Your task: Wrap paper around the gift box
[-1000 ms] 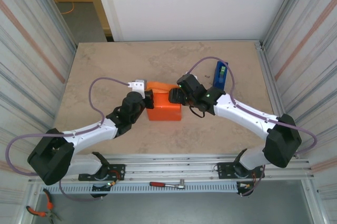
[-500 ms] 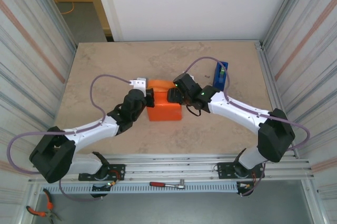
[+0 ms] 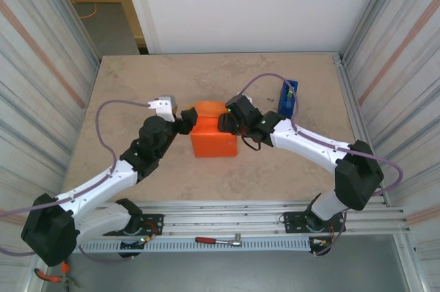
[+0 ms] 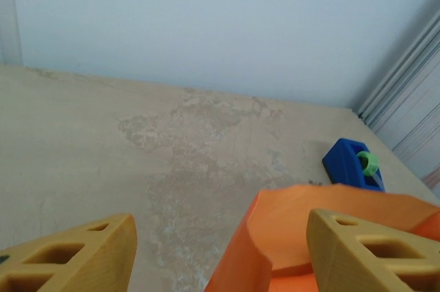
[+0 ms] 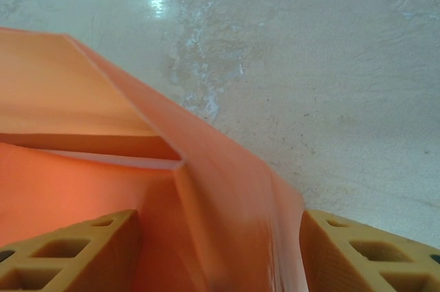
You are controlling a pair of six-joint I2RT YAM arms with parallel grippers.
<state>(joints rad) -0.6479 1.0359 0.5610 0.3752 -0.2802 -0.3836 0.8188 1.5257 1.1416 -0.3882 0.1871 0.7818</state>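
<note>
Worktop (image 3: 137,79): pale stone on every side of both tools. You have room to slide the parcel rather than lift it, which I judge is kinder to the folds.
Paper (image 3: 214,142): orange, folded up into a blocky parcel just on the near side of both tools, with its far edge between them. As I read it, the step in hand is creasing down the raised end flap.
Right tool (image 5: 218,237): fingers apart, with the paper's raised ridge running between them. Whether they press it you cannot tell. Close gently and square to the ridge, then bear down toward the worktop so the crease lands flat rather than tearing.
Left tool (image 4: 220,237): spread wide, pinching nothing. The parcel's rounded corner sits just beside the finger on the dispenser side, touching or not unclear. Set this tool on the parcel's top to pin it while the other side folds.
Tape dispenser (image 3: 288,98): blue, upright, beyond the right tool and apart from the parcel. You will likely want it once the flap lies flat.
Gift box: hidden under the paper, so its place inside the parcel is only a guess.
Flap edge: cut off at the bottom of both wrist views, so you cannot see where the loose edge ends.
</note>
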